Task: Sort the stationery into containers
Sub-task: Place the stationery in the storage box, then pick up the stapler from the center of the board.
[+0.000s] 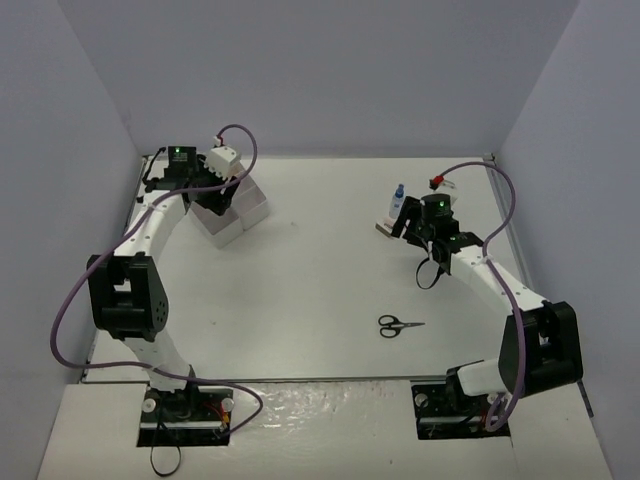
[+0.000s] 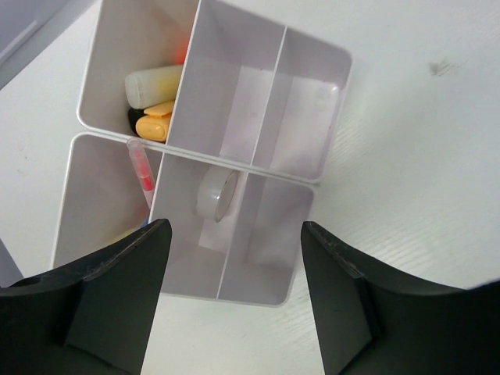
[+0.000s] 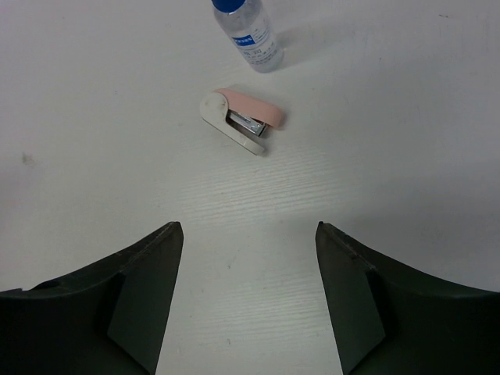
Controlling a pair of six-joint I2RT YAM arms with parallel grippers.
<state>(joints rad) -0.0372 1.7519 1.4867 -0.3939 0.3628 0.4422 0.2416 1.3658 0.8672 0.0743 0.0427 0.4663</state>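
With my right claw [image 3: 248,234] spread wide by the pink stapler [image 3: 241,123], I should centre on it, turn across its narrow width and avoid the bottle [image 3: 250,35].

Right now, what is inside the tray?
The tray holds highlighters in a corner compartment, a pen in the next corner, a tape roll mid-row. The left hand hides part of the pen's compartment.

Under my left hand [image 2: 234,226], the tray [image 2: 336,117] dividers and the tape roll [image 2: 217,195] obstruct one compartment; the compartments to the right of it stand open. Ahead of my right hand [image 3: 246,230], the counter [image 3: 391,195] is free up to the pink stapler [image 3: 242,121], with the bottle [image 3: 250,35] just beyond.
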